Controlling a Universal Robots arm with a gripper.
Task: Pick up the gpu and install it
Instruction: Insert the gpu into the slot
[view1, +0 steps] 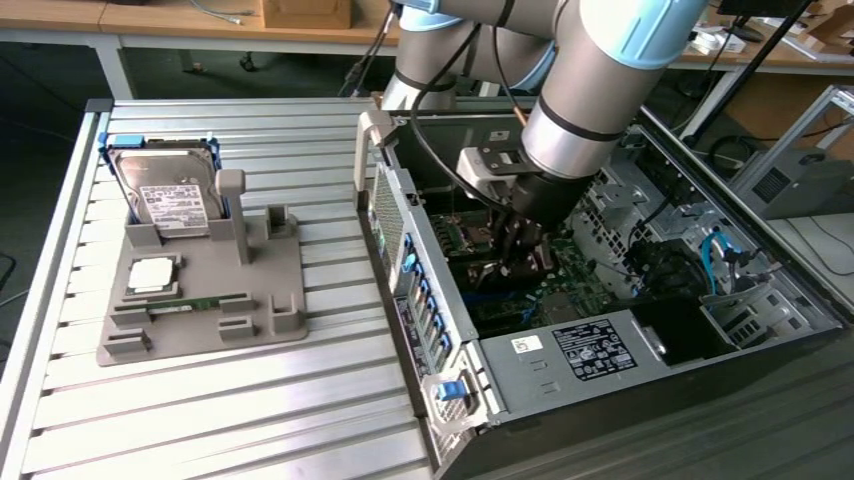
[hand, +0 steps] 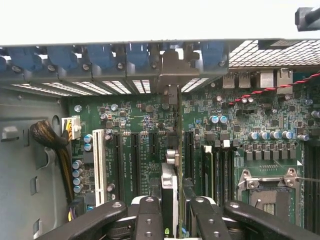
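Seen edge-on in the wrist view, the gpu (hand: 170, 150) is a thin upright card. Its silver bracket (hand: 172, 70) stands against the rear slot openings of the case. My gripper (hand: 171, 220) is shut on the card, with a black finger (hand: 149, 220) pressed against each side. The card stands over the green motherboard (hand: 135, 120), in line with the black expansion slots; whether it is seated I cannot tell. In the exterior view my gripper (view1: 523, 252) reaches down inside the open computer case (view1: 400, 200), above the motherboard.
A grey parts holder (view1: 200, 300) on the slatted table carries a hard drive (view1: 167, 195), a processor chip (view1: 151, 272) and a memory stick (view1: 200, 302). Inside the case are the power supply (view1: 587, 345), a white slot (hand: 100, 165), a processor socket (hand: 272, 187) and a cable bundle (hand: 50, 137).
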